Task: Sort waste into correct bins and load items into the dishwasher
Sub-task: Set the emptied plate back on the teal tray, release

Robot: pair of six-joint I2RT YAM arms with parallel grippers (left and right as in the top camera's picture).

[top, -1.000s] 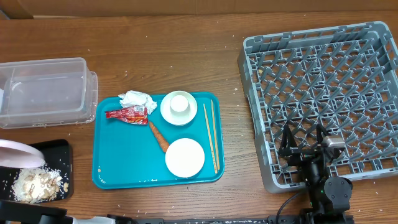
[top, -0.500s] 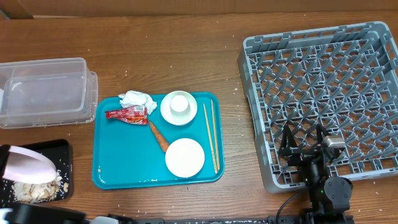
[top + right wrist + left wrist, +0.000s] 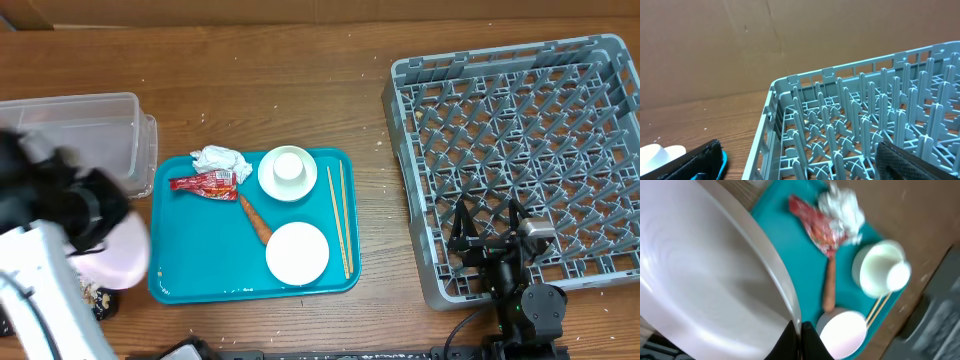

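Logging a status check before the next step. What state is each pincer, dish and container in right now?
left pincer: shut on rim of large plate
large plate: held, no scraps visible
right pincer: open, holding nothing
dish rack: empty
clear tub: nothing visible inside
napkin: crumpled, on teal tray
cup: sitting in small dish

No writing, label, brand or number can be read anywhere in these views. The red snack wrapper (image 3: 204, 181) lying on the teal tray (image 3: 200, 260) carries some pale print, but it is too small from overhead and too blurred in the left wrist view to make out a single letter.
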